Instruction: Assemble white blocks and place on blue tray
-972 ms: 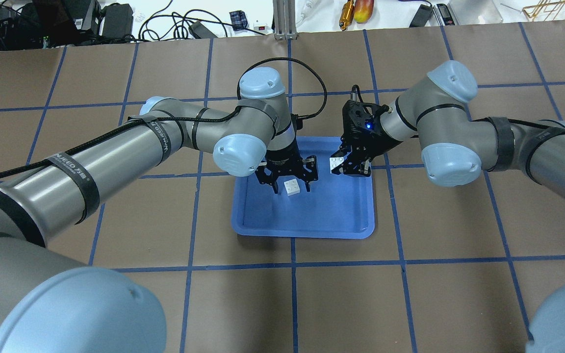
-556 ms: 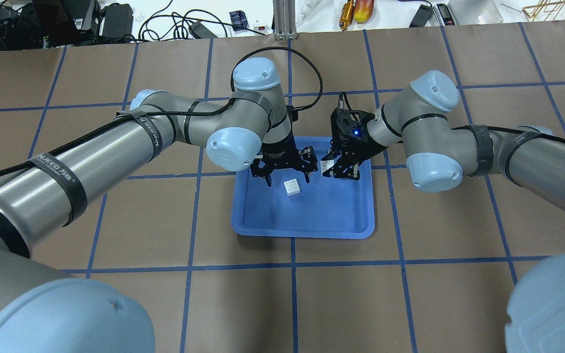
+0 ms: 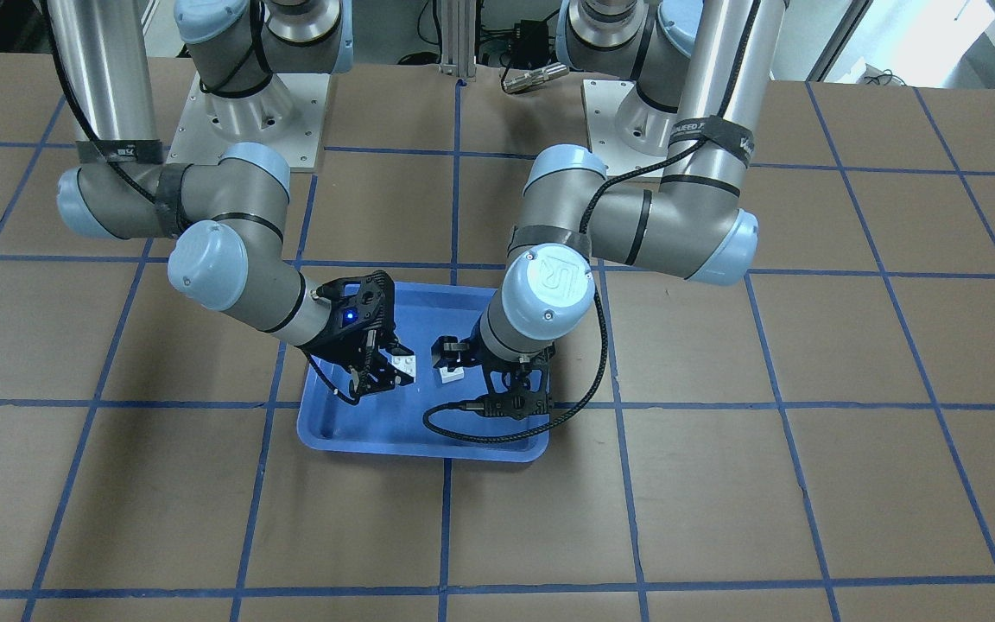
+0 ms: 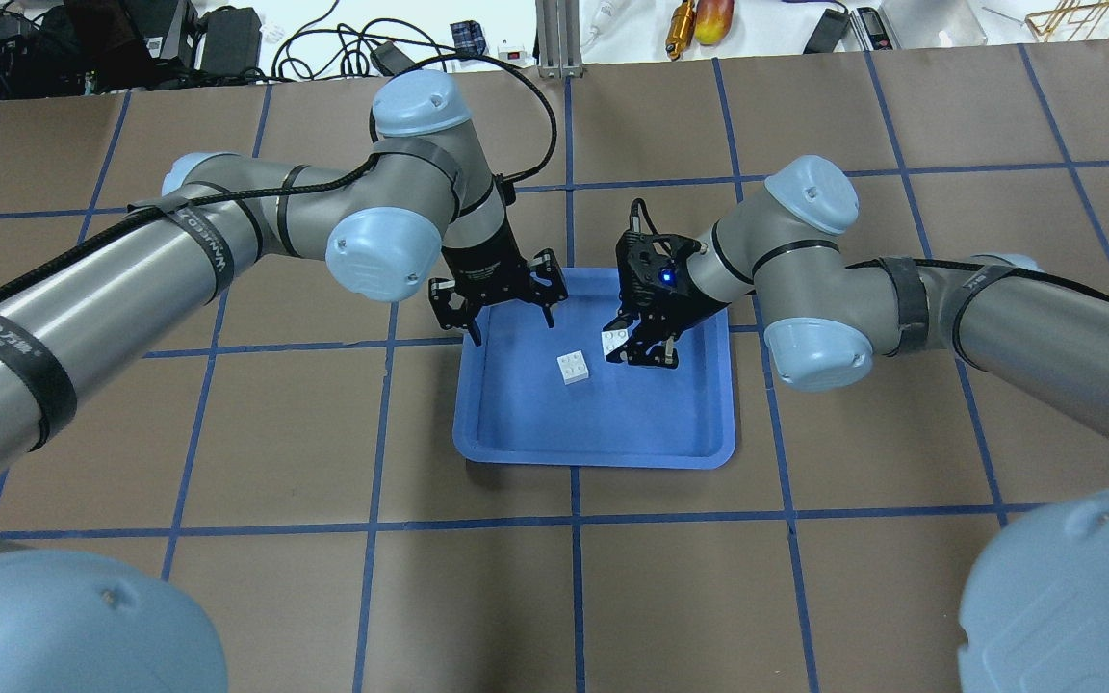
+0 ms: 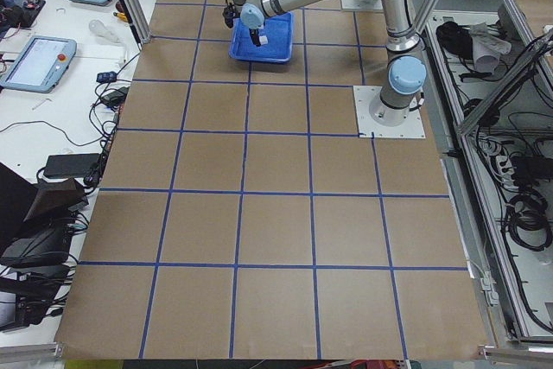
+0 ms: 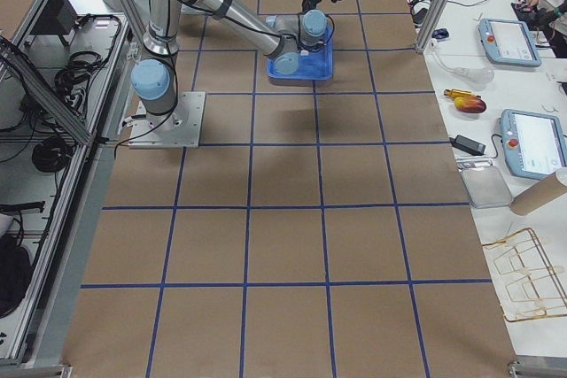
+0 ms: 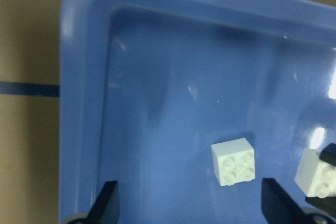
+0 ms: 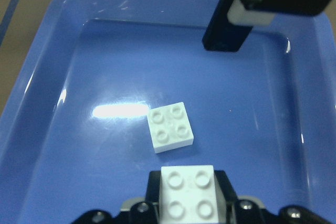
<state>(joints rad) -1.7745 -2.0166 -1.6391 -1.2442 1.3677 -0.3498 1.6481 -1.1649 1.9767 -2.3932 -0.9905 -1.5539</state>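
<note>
Blue tray at centre frame held a loose brick, my right pincer clamped a second brick just right of it, my left pincer hung open at the tray's upper left.

blue tray: smooth glossy plastic, glare on floor. loose white block, other white block: smooth moulded plastic, faint sheen. table: matt brown paper-like cover, blue tape lines. left arm: satin grey metal tube.
</note>
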